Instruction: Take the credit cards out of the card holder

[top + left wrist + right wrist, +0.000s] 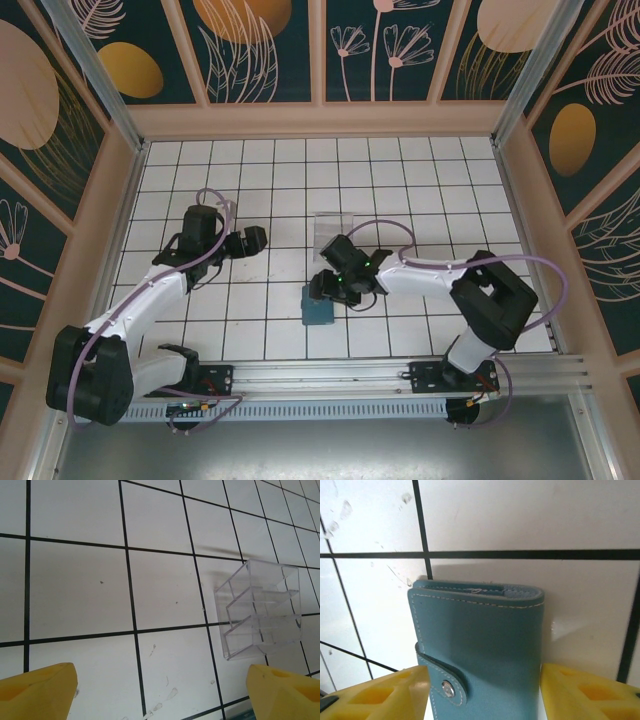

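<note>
The white tiled table (pixel 250 330) carries both arms. The left gripper (pixel 160 692) hovers over bare tiles with its yellow jaws wide apart and holding nothing, near a clear plastic tray (pixel 260 610). Just in front of that tray, the right gripper (pixel 485 690) straddles the card holder (pixel 480 645), a jaw at each long edge; whether they squeeze it or merely flank it, I can't tell. The holder lies flat and closed: teal, pale stitching, paler lining at its far edge, strap fastened by a silver snap (pixel 448 688).
</note>
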{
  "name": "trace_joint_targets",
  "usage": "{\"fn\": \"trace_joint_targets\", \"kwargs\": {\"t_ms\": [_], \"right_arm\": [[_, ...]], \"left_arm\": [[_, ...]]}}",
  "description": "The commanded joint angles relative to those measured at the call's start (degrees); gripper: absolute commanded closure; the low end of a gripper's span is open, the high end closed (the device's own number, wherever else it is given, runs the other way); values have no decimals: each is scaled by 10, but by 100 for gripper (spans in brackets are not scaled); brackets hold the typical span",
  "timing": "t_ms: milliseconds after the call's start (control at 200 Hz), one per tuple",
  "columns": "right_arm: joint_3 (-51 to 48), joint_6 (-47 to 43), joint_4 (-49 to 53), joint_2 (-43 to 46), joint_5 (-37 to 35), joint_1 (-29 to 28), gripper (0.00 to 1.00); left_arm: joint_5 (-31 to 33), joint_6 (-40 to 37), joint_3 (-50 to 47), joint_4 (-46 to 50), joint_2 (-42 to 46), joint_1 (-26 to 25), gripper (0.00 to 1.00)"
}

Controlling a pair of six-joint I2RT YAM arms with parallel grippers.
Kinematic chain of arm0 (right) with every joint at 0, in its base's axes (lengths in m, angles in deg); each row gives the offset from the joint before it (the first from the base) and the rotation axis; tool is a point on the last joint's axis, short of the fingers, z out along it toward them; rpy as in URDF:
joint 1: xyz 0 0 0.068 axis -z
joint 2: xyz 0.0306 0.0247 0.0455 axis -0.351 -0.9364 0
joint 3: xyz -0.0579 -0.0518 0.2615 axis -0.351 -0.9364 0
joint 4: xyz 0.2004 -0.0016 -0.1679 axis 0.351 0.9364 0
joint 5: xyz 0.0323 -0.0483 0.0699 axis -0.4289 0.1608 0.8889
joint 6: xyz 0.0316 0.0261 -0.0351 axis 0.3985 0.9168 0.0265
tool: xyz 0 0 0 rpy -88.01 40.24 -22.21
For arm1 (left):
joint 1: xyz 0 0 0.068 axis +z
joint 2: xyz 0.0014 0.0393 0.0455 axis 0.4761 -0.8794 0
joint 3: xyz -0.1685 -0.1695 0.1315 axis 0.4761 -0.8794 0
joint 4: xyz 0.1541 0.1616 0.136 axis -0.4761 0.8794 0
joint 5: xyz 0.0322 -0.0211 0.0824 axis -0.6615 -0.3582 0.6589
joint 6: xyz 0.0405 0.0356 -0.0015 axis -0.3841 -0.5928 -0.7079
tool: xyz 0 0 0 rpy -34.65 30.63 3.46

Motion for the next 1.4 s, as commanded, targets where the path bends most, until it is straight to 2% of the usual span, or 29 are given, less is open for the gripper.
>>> {"fn": "trace_joint_targets", "kwargs": {"t_ms": [0, 290, 415, 545, 615, 686, 916, 1171, 1396], "right_arm": [[-18, -14, 1, 35, -2, 17, 39], [-58, -32, -28, 55, 35, 42, 43], [-72, -42, -45, 53, 57, 51, 46], [-78, -53, -66, 45, 80, 61, 51], [-77, -60, -78, 41, 95, 66, 52], [-76, -69, -86, 35, 106, 73, 52], [-69, -91, -100, 6, 132, 89, 58], [-54, -104, -108, -30, 152, 89, 62], [-44, -107, -108, -38, 154, 89, 72]], "left_arm": [[3, 2, 30, 22, -3, -19, 13], [67, 19, 85, 70, -65, -132, 17], [70, 25, 100, 82, -83, -186, 22], [63, 13, 100, 82, -86, -221, 25], [58, -12, 100, 82, -86, -226, 28], [58, -42, 90, 68, -78, -227, 35], [46, -117, 54, 21, -31, -227, 42], [30, -138, 23, -7, -11, -227, 41], [27, -147, 21, -6, -15, -227, 41]]}}
